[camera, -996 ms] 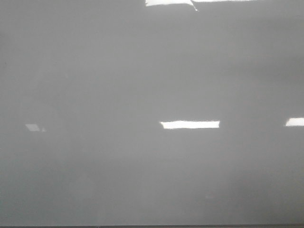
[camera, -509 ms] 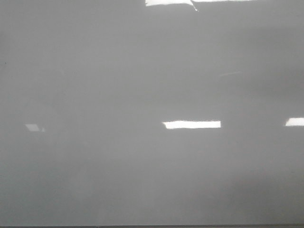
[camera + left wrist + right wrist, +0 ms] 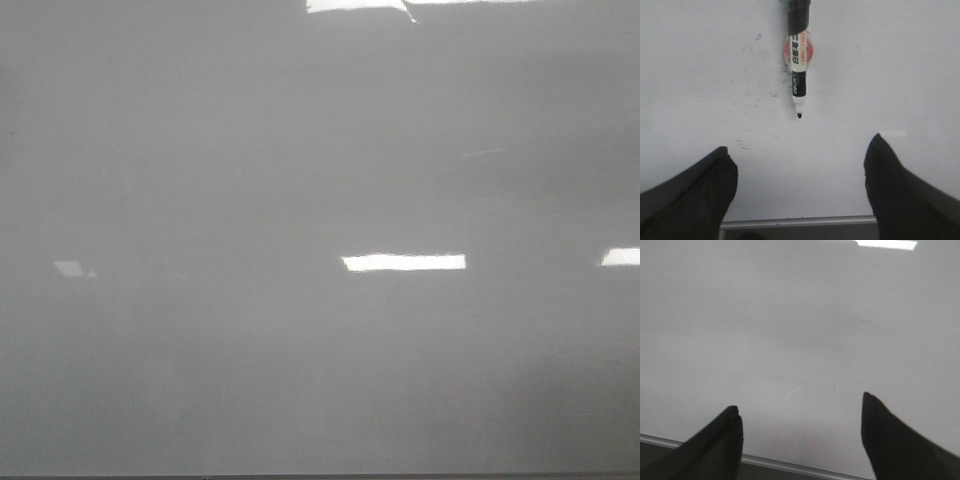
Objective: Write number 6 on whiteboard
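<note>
Both grippers, left gripper and right gripper, are spread wide and empty. The marker lies uncapped on the whiteboard, ready for pickup; no digit drawn.

The marker lies on the whiteboard, ahead of the left claw, tip pointing back toward it. The board's edge runs just beneath both claws.

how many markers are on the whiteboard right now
1: one uncapped marker lies on the whiteboard ahead of the open left gripper, seen only in the left wrist view. Others could lie out of frame.
</note>
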Available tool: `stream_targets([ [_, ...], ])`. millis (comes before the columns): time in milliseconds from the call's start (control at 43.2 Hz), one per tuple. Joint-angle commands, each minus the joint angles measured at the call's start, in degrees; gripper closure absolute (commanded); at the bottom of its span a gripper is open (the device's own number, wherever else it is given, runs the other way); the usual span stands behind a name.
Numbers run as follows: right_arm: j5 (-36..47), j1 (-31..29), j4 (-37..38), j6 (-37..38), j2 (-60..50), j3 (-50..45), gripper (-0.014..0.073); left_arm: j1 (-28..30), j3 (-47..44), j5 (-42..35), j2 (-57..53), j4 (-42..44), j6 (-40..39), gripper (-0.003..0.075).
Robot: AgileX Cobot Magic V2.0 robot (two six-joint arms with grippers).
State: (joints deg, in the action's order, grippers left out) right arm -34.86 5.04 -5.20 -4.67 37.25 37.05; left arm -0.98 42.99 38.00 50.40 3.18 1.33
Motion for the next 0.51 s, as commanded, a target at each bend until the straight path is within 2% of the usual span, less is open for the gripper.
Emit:
stream_targets([
  [0,4.4,0.1,-0.2,-0.7,0.2,1.5,0.0065,0.1,1.6,-6.2,3.2,0.3,-0.5,0.0192],
  [255,4.4,0.1,-0.2,-0.7,0.2,1.5,0.0065,0.2,1.6,-13.5,11.0,0.1,-1.3,0.0199],
  [347,4.4,0.1,-0.2,-0.7,0.2,1.5,0.0065,1.4,1.6,-17.4,13.3,-0.7,-4.0,0.0199],
  [486,4.4,0.1,-0.2,-0.7,0.2,1.5,0.0065,2.6,1.6,-21.7,16.8,-1.6,-4.0,0.0199],
])
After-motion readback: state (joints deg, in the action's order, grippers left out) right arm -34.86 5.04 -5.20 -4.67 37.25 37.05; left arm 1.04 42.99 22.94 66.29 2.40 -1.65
